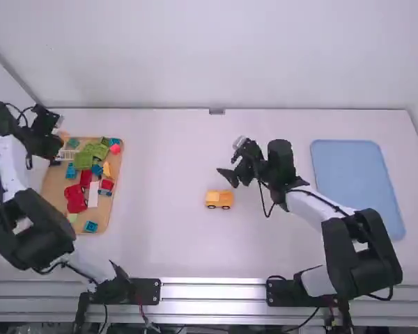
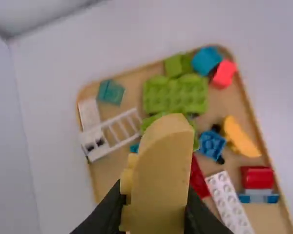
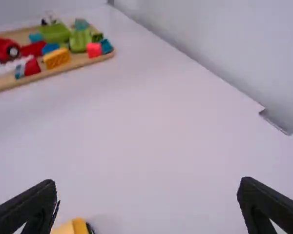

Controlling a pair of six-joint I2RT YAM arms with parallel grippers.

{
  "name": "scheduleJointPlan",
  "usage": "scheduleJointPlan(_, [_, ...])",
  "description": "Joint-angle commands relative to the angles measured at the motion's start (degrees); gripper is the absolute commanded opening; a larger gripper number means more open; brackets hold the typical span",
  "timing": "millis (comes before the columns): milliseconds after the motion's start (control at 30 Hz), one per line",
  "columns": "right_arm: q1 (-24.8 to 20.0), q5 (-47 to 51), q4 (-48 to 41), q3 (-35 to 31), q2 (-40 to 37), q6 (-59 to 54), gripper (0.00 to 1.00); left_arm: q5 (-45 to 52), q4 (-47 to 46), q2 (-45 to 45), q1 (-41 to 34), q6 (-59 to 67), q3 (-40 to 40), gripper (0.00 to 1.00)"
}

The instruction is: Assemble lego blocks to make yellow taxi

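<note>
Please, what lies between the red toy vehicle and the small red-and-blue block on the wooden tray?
A long white studded block lies between the red toy vehicle and the small red-and-blue block; the high view shows this.

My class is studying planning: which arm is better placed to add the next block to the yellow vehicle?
Probably left: the left pincer grips a yellow block. The right pincer is nearer the vehicle but open and empty.
</note>
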Motion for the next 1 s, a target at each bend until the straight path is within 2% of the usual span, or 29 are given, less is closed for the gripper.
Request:
scheduleJointPlan(0, [-2.0, -0.5, 2.3, 0.5, -0.9, 9.2, 0.98, -6.3, 3.5, -7.3, -7.1, -1.4, -7.5, 0.06])
scheduleJointPlan(33, [-2.3, -0.5, 2.6, 0.5, -0.9, 10.1, 0.98, -7.0, 4.3, -8.2, -8.1, -1.4, -8.6, 0.06])
scheduleJointPlan(100, [-4.2, -2.8, 5.8, 0.5, -0.9, 15.6, 0.99, -10.2, 11.2, -16.5, -15.6, 0.4, -17.4, 0.07])
scheduleJointPlan(200, [-6.4, -7.6, 8.9, 0.6, -0.9, 19.0, 0.98, -9.5, 16.4, -24.3, -22.9, 3.3, -24.6, 0.1])
scheduleJointPlan(267, [-8.1, -10.2, 9.6, 1.6, -0.9, 23.4, 0.98, -8.7, 19.5, -29.2, -28.9, 5.1, -29.2, 0.08])
scheduleJointPlan(333, [-8.9, -12.6, 9.5, 2.9, -0.3, 26.0, 0.98, -8.8, 22.0, -32.6, -34.4, 5.2, -32.6, 0.02])
scheduleJointPlan(433, [-9.6, -18.7, 9.5, 6.5, 2.6, 29.6, 0.98, -8.3, 24.6, -35.6, -43.3, 4.5, -36.9, 0.02])
scheduleJointPlan(467, [-9.6, -19.5, 9.5, 7.0, 3.0, 29.9, 0.98, -8.2, 24.9, -35.7, -44.2, 4.1, -37.3, 0.02])
scheduleJointPlan(500, [-9.7, -24.7, 9.5, 9.5, 5.6, 31.3, 0.98, -8.3, 27.2, -35.5, -48.6, 2.2, -39.4, 0.02])
scheduleJointPlan(667, [-8.5, -35.3, 9.6, 15.3, 12.6, 34.8, 0.98, -7.4, 35.3, -31.1, -55.0, -3.1, -43.2, 0.04])
scheduleJointPlan(800, [-6.4, -35.9, 9.3, 18.0, 17.3, 34.9, 1.0, -5.9, 39.7, -25.1, -56.8, -7.5, -43.5, 0.04])
scheduleJointPlan(967, [-4.2, -35.9, 9.2, 19.2, 20.6, 35.0, 0.93, -5.7, 45.4, -19.1, -57.6, -9.3, -43.5, 0.04])
